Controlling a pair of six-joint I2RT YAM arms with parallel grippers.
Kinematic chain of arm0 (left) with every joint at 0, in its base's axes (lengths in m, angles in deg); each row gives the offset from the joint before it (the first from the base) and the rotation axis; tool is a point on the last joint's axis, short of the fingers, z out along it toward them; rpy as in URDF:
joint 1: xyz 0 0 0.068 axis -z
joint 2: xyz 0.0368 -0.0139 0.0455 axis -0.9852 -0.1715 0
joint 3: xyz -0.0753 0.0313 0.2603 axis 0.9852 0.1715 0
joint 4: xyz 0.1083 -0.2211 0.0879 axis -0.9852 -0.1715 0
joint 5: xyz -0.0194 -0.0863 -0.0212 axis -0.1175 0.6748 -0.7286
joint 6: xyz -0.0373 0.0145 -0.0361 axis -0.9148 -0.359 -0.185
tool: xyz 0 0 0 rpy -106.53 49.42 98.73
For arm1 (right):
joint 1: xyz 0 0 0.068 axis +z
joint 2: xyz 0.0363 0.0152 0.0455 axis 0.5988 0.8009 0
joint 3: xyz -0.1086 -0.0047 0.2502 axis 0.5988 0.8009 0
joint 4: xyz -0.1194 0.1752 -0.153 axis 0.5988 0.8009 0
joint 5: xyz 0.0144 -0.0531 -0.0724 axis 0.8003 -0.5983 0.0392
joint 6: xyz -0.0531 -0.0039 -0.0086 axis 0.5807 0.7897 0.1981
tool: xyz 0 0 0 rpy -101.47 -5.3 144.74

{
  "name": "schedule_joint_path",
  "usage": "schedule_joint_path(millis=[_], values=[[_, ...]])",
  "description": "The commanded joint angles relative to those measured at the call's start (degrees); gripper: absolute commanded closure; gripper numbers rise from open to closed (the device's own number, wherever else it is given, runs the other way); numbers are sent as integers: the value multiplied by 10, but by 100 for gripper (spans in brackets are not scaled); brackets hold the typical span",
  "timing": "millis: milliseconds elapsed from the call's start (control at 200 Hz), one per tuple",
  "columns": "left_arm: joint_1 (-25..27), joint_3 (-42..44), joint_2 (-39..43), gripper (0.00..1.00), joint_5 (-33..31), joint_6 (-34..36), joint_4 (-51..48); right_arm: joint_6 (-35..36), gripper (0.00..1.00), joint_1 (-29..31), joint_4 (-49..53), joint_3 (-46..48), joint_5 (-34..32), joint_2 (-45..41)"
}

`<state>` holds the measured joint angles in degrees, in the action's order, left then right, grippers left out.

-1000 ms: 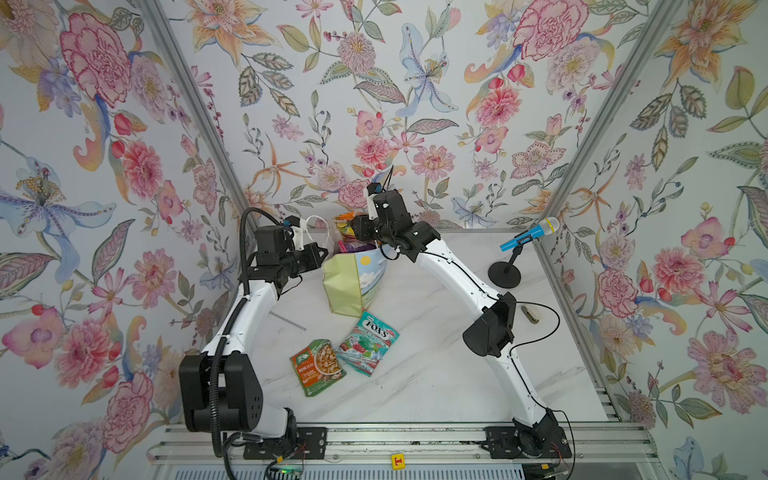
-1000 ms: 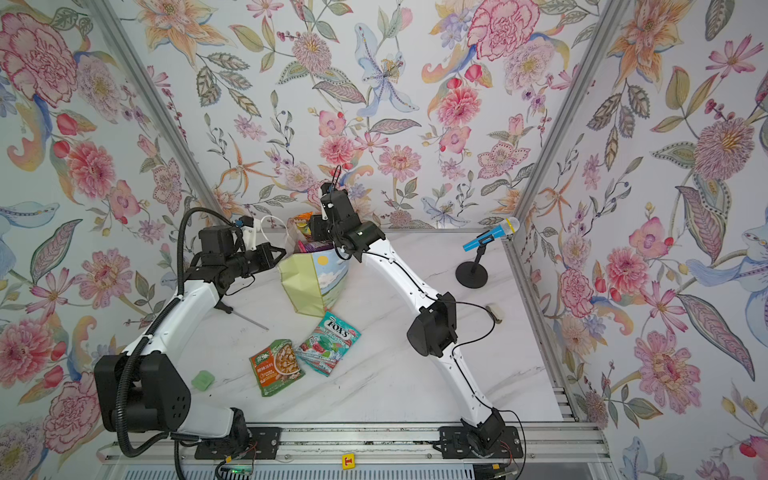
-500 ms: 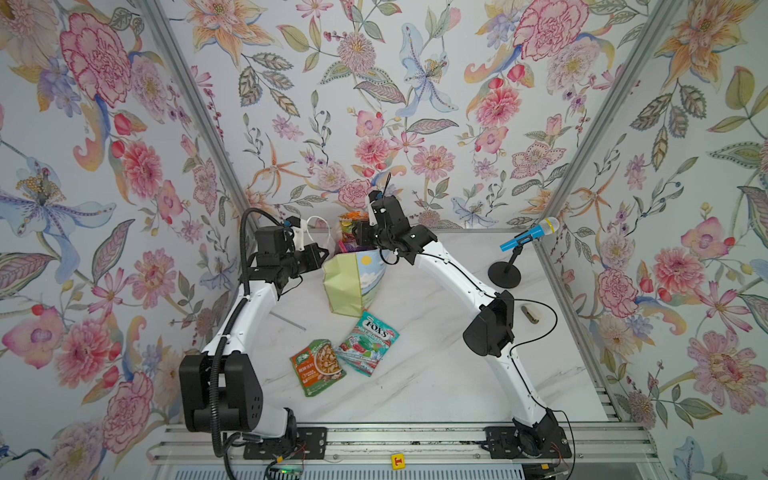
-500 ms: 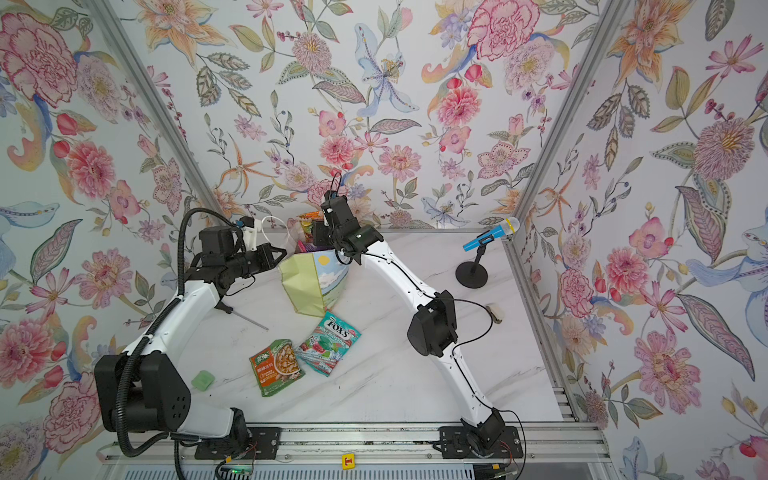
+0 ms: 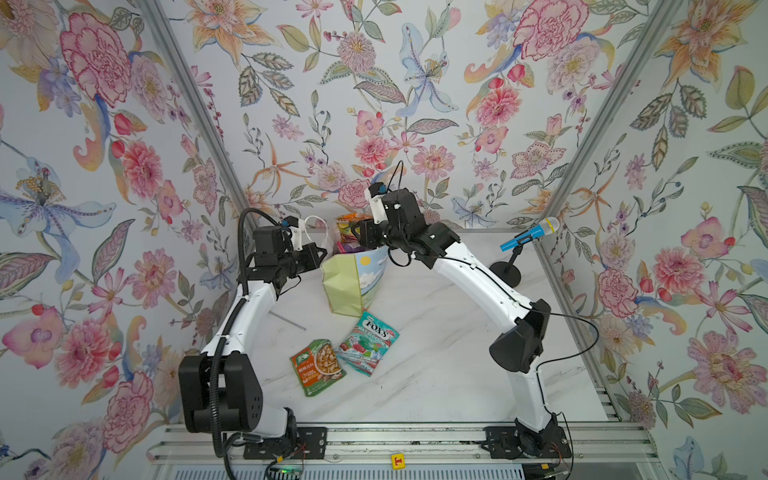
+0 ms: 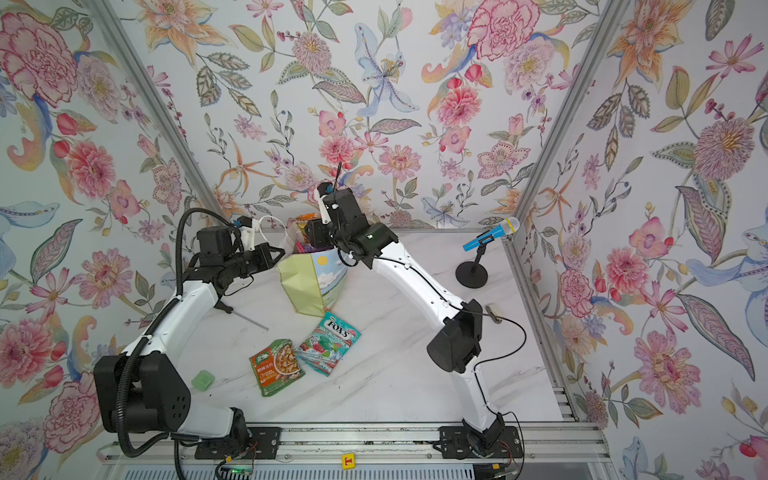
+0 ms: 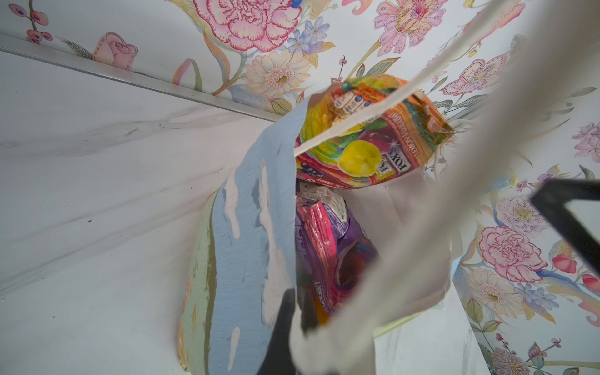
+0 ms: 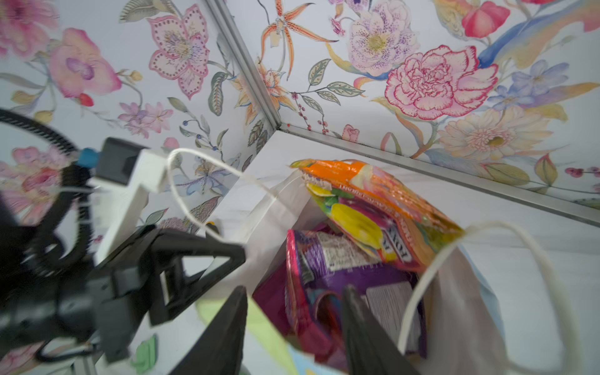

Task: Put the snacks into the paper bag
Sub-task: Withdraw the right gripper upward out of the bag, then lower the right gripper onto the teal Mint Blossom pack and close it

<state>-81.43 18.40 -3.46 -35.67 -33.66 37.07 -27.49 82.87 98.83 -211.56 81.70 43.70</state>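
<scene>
While almost nothing has moved in the last second, log the one shift: your right gripper (image 8: 295,290) has risen and shifted sideways over the mouth of the upright, landscape-painted paper gift bag (image 5: 347,284) with white rope handles (image 7: 467,162). Its jaws are no wider than before, about half apart, empty and clear of a glossy purple candy packet (image 8: 341,269) inside the bag. Your left gripper (image 5: 319,254) stays clamped tight on one of the bag's rope handles, holding the mouth open. The bag has the same lean and the same spot, near the far edge of the white marble tabletop (image 5: 436,374), left of middle. A glossy orange FOX'S candy packet (image 8: 373,207) pokes above the rim at the bag's far wall, only partly down. The bag looks crowded, so my read is that the orange one is just past release and may be wedged rather than dropped clean. Still out are the teal FOX'S mint packet (image 5: 368,343) and the green-orange nut pouch (image 5: 318,365), lying flat with edges touching, unmoved, just in front of the bag's base on the near-edge side. So two pickups are left. You'll want the right gripper clear of the handles first, and the left keeping its hold.
</scene>
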Motion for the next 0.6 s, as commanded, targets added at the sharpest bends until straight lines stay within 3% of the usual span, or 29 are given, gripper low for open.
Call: schedule_joint_path(millis=[0, 130, 280, 440, 595], values=[[-8, 2, 17, 100, 4, 8, -5, 4, 50, -6, -78, 142, 33, -103], [-10, 1, 19, 100, 2, 7, -5, -34, 49, -25, -138, 342, 51, -212], [-11, -6, 17, 100, -3, 10, -11, -63, 49, -45, -143, 496, 63, -265], [-12, -11, 15, 100, -4, 10, -14, -78, 48, -48, -175, 607, 108, -263], [-12, -16, 15, 100, -3, 7, -14, -82, 46, -47, -226, 659, 175, -213]])
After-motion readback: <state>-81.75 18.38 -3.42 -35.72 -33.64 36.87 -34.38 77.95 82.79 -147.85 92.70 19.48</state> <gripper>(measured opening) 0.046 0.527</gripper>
